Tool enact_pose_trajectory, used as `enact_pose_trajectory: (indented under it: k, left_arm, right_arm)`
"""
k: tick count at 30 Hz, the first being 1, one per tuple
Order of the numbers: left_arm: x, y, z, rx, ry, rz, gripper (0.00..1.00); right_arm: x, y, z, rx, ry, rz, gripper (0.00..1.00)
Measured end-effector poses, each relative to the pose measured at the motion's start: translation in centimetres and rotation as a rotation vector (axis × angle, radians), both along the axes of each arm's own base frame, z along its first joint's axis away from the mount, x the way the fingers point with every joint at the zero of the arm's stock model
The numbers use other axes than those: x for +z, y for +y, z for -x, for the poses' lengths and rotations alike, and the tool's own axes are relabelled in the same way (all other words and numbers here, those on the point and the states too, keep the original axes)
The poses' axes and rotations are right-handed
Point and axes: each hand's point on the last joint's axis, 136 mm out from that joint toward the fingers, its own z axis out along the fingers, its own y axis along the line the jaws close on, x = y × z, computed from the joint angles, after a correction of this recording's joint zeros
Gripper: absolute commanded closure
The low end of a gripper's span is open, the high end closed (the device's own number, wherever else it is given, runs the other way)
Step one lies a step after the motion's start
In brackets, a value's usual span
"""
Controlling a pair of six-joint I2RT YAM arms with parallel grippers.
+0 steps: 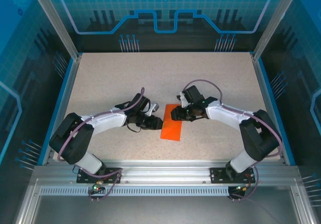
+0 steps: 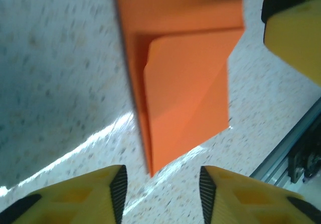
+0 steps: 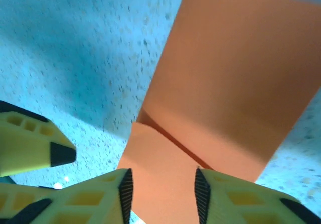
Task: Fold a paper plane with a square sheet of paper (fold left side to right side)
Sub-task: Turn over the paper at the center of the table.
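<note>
- One left gripper (image 1: pixel 156 122) sits low over the table (image 1: pixel 110 83), just left of the paper. In the left wrist view its jaws (image 2: pixel 161 186) stand moderately apart with bare tabletop between them, holding nothing.
- One square sheet of paper (image 1: pixel 171 130), bright orange, lies flat near the table's middle between the two grippers. It is folded to a narrow strip.
- Seen from above, its long axis runs far to near, with the near end leaning a little left.
- In the left wrist view the paper (image 2: pixel 185 83) shows overlapping folded layers. One sharp corner points at the gap between the left gripper's yellow fingers (image 2: pixel 116 194) and stops just short of it.
- One right gripper (image 1: pixel 174 115) is over the strip's far end. In the right wrist view its jaws (image 3: pixel 161 189) are parted, and the paper (image 3: pixel 225 83) lies flat beneath the gap, not pinched.
</note>
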Motion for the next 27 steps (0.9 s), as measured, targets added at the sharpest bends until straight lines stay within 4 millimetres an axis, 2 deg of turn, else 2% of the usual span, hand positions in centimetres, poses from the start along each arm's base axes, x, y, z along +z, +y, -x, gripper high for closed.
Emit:
enact_pose_trajectory:
  k: [4, 10, 20, 27]
  left_arm:
    - [-0.2, -1.4, -2.0, 0.004, -0.015, 0.019, 0.45]
    - [-2.5, -2.0, -3.0, 0.003, 0.024, -0.005, 0.46]
    - [-3.0, -3.0, -4.1, -0.025, 0.015, 0.009, 0.7]
    - [-3.3, -3.0, -4.1, -0.031, 0.011, 0.001, 0.89]
  right_arm:
    - [1.2, -1.4, 0.0, -0.029, -0.062, 0.004, 0.46]
    - [0.9, -2.7, 1.7, -0.04, -0.065, 0.009, 0.43]
    - [0.3, -3.8, 3.4, -0.052, -0.055, 0.007, 0.43]
    - [0.5, -4.1, 3.6, -0.062, -0.049, -0.009, 0.39]
